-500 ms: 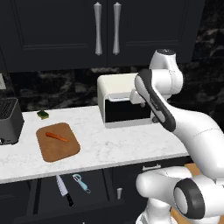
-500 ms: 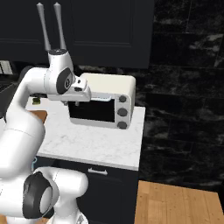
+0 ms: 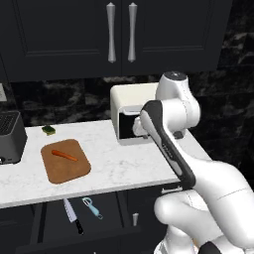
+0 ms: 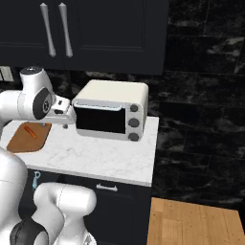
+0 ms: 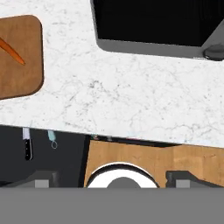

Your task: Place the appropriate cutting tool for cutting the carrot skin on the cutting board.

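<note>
Two tools lay in the open drawer (image 3: 74, 218) below the worktop (image 3: 114, 166): a black-handled knife (image 3: 72, 216) on the left and, just beside it on the right, the light blue peeler (image 3: 92, 207). Left of everything on the worktop stood a dark appliance (image 3: 10, 136), with a small green sponge (image 3: 48, 130) near the back wall. The brown cutting board (image 3: 64, 161) lay flat toward the front edge, above the drawer, and the thin orange carrot (image 3: 64, 155) rested on it at a slant. Further right, well apart from the board, stood the cream toaster oven (image 3: 130, 116) with its dark glass door.

The white arm reached up in front of the oven, and the gripper (image 4: 69, 115) hung above the worktop between board and oven. In the hand view the board (image 5: 19, 57) with the carrot (image 5: 12, 51) sat at the upper left, the oven door (image 5: 153, 24) at the top, and the knife (image 5: 27, 148) and peeler (image 5: 52, 138) showed small below the worktop edge. The jaws stood apart, and nothing lay between them.
</note>
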You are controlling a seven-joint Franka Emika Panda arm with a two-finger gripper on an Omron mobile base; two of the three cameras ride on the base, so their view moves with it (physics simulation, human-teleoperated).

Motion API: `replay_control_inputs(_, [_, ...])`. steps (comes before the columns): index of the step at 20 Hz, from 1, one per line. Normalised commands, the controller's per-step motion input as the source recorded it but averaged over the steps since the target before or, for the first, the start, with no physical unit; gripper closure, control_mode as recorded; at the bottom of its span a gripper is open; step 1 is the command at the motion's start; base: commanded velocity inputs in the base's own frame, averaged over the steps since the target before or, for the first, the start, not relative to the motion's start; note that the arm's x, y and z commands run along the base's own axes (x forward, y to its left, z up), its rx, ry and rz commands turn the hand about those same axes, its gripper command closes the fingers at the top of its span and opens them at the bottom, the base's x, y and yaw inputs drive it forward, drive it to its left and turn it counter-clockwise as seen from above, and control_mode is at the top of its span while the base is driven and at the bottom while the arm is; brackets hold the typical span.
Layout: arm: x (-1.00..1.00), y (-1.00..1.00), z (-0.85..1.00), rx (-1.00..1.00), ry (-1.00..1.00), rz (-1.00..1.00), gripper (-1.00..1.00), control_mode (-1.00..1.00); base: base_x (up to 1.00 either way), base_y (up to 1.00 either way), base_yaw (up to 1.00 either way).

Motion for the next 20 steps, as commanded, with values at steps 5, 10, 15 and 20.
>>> replay_control_inputs(5, [-0.26,0.97,-0.45,0.01,0.03,-0.11,-1.0,-1.0,0.0,0.0,0.0])
replay_control_inputs(10, [-0.15,0.99,-0.56,0.02,0.06,-0.17,-1.0,-1.0,0.0,0.0,0.0])
replay_control_inputs(15, [-0.33,0.95,-0.73,0.0,0.11,-0.17,-1.0,-1.0,0.0,0.0,0.0])
replay_control_inputs(20, [-0.21,0.32,-0.59,0.0,0.09,-0.1,-1.0,-1.0,0.0,0.0,0.0])
